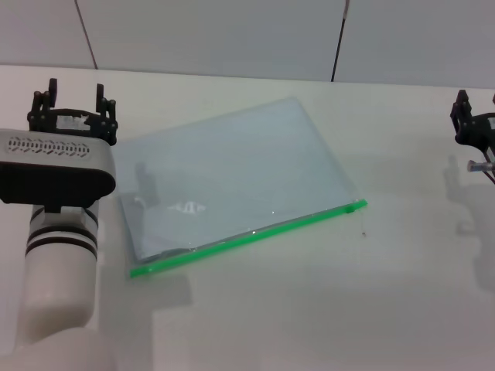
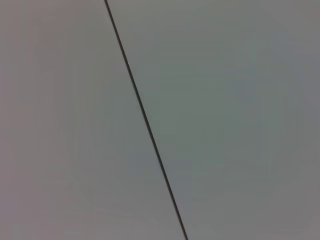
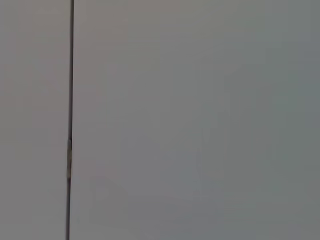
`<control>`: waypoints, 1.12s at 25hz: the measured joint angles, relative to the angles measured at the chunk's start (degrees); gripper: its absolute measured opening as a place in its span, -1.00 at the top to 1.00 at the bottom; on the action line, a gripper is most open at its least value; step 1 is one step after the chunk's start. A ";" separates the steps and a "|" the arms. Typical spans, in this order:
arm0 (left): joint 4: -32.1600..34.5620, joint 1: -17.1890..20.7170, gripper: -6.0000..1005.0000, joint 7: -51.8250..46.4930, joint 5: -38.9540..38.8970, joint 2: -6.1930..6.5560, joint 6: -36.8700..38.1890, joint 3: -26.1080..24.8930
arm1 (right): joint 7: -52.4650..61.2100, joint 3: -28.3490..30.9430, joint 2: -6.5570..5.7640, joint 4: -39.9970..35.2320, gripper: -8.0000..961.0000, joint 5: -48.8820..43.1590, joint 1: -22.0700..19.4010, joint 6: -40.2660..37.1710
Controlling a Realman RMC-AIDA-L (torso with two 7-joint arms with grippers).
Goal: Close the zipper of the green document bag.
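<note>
The green document bag (image 1: 232, 174) lies flat on the white table, a translucent pale-blue pouch turned at a slant. Its zipper (image 1: 240, 239) is the bright green strip along the near long edge. A small green slider tab (image 1: 350, 207) sits at the strip's right end. My left gripper (image 1: 75, 94) is raised beside the bag's left side, fingers pointing forward and open, holding nothing. My right gripper (image 1: 473, 124) hangs at the far right edge of the head view, well apart from the bag. Neither wrist view shows the bag.
The white table (image 1: 309, 309) spreads around the bag, with grey wall panels (image 1: 216, 35) behind it. My left forearm (image 1: 58, 255) fills the lower left. Both wrist views show only grey wall with a dark seam (image 2: 145, 120).
</note>
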 joint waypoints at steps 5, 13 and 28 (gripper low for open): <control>-0.09 -0.20 -0.23 0.00 0.07 -0.10 0.52 0.00 | 0.00 0.06 0.02 0.07 -0.14 0.00 0.16 0.01; -0.35 -0.48 -0.23 -0.01 0.11 -0.21 0.78 0.27 | 0.00 -0.18 0.02 0.28 -0.14 0.00 0.37 0.01; -0.43 -0.80 -0.23 -0.02 0.05 -0.20 0.69 0.61 | 0.00 -0.40 0.08 0.37 -0.14 0.00 0.35 0.01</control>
